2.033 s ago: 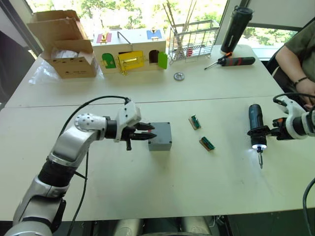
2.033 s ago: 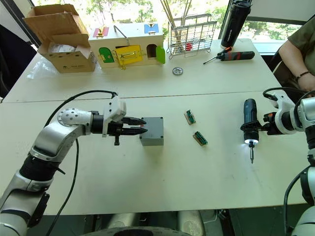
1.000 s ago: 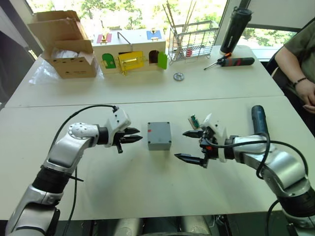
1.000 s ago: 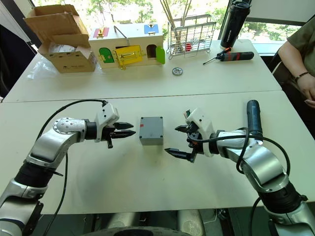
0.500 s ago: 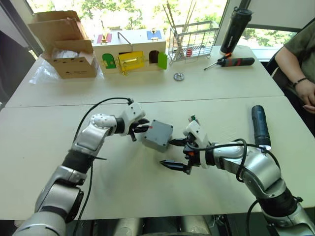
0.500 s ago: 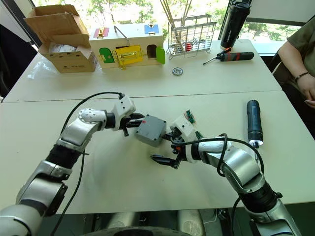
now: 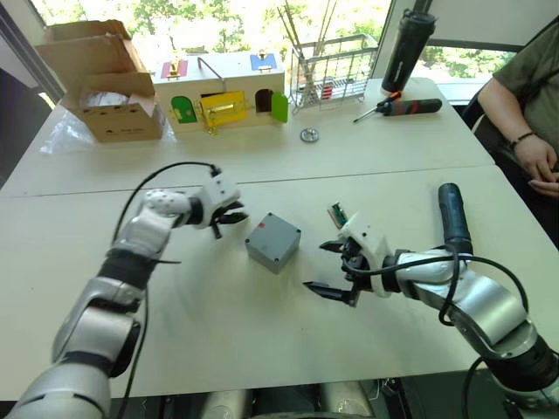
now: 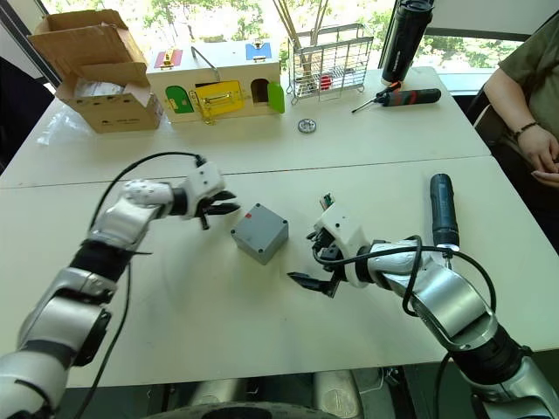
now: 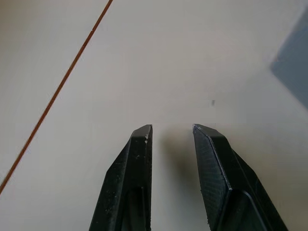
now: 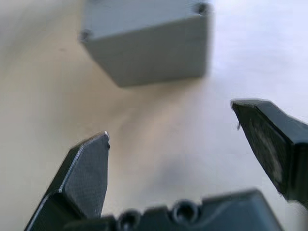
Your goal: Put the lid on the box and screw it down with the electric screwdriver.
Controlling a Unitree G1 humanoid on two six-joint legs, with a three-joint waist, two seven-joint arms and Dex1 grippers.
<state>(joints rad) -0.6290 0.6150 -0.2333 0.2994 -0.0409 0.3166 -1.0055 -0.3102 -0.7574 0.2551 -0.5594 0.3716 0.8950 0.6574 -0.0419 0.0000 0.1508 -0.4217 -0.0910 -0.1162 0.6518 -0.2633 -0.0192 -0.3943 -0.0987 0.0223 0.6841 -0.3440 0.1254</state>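
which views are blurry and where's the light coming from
Right wrist view: the small grey plastic box and the right gripper look soft. Left wrist view: left gripper sharp, faint shadow beneath. Eye views: bright daylight behind the wire rack at the table's far edge.

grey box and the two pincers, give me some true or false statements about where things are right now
1. The grey box lies on the table between the two pincers. True.
2. The right pincer is shut on the box. False: it is open and apart from it.
3. The electric screwdriver lies on the table. True.
4. The left pincer holds the electric screwdriver. False: it is open and holds nothing.
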